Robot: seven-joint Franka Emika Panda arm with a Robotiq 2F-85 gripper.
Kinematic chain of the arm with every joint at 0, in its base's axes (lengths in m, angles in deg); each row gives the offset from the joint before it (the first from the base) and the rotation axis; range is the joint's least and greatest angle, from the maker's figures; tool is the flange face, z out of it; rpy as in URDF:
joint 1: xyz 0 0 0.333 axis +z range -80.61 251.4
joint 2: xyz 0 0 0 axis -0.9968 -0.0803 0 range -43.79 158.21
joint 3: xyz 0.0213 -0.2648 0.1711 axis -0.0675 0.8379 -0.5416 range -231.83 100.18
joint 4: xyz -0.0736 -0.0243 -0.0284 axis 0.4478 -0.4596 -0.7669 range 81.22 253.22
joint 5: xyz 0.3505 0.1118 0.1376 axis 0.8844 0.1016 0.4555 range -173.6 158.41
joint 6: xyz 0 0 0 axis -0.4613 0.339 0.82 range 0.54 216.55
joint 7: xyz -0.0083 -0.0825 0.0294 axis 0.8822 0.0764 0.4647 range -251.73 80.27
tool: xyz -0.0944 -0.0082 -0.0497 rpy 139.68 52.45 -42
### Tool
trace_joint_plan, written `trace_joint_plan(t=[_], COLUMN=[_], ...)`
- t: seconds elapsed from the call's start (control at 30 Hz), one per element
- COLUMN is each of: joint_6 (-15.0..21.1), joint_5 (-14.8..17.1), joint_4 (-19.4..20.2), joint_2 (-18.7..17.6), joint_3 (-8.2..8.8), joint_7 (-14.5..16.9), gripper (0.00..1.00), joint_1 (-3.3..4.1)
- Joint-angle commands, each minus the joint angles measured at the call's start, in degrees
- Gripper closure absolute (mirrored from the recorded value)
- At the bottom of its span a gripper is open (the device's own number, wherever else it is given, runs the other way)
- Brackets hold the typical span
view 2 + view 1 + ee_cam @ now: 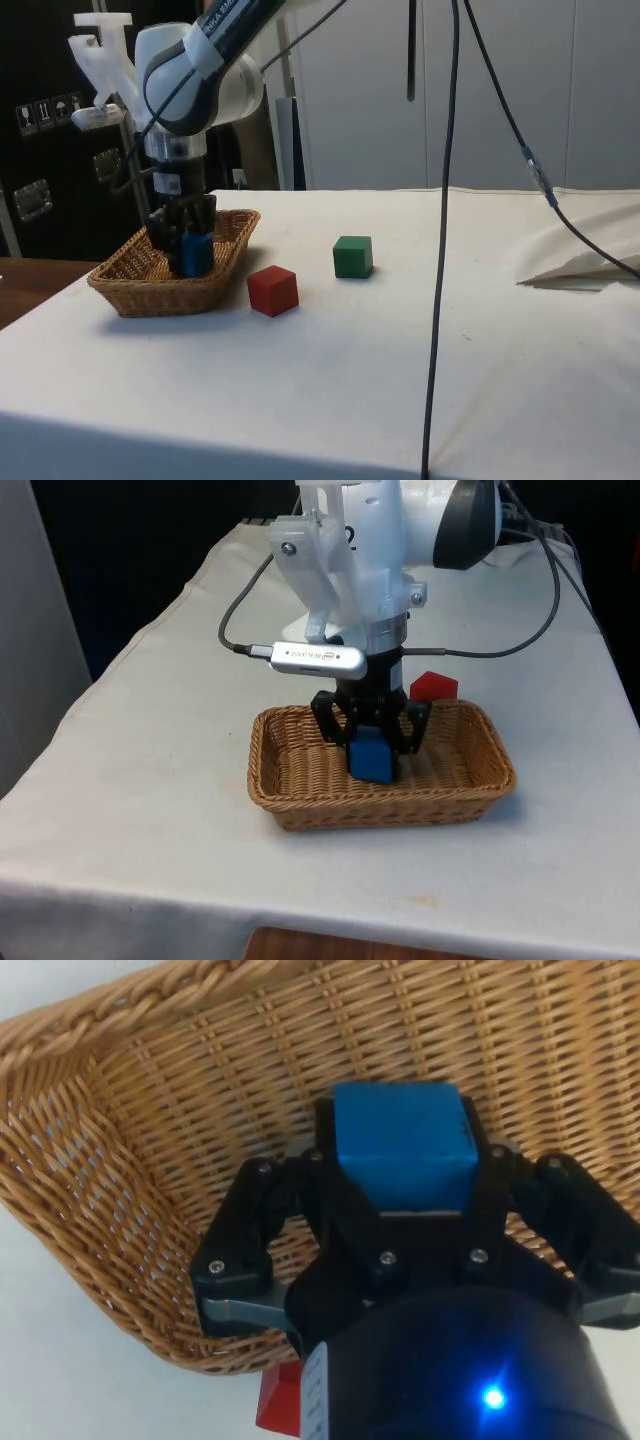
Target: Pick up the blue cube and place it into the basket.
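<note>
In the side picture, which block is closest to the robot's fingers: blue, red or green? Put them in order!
1. blue cube: between the fingers, inside the basket.
2. red cube: on the cloth beside the basket.
3. green cube: on the cloth, beyond the red one.

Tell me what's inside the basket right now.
Inside the basket is the blue cube, gripped by the tool. The cube and tool cover part of the basket floor, so whether the cube rests on it cannot be told.

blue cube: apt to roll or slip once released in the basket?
Probably not. The blue cube has flat faces, so it should settle rather than roll. The end effector holds it squarely without visible deformation, suggesting it is rigid. The woven basket floor likely adds friction.
</note>
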Motion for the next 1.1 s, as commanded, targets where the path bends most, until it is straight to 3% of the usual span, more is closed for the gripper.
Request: trace_joint_plan(t=[0.0,0.2,0.23,0.57,0.93,1.07], joint_6=[0.0,0.0,-0.06,-0.06,-0.29,-2.29], joint_5=[0.0,0.06,0.06,0.06,-0.06,-0.17], joint_4=[0.0,0.0,0.0,0.0,-0.34,-0.11], joint_2=[0.0,0.0,0.0,0.0,0.34,2.46], joint_3=[-0.06,-0.11,-0.11,-0.11,0.0,0.06], joint_7=[0.06,0.06,0.06,0.06,0.11,0.86], gripper=[1.0,0.99,0.95,0.02,0.0,0.0], joint_1=[0.0,-0.06,-0.06,-0.06,0.0,0.0])
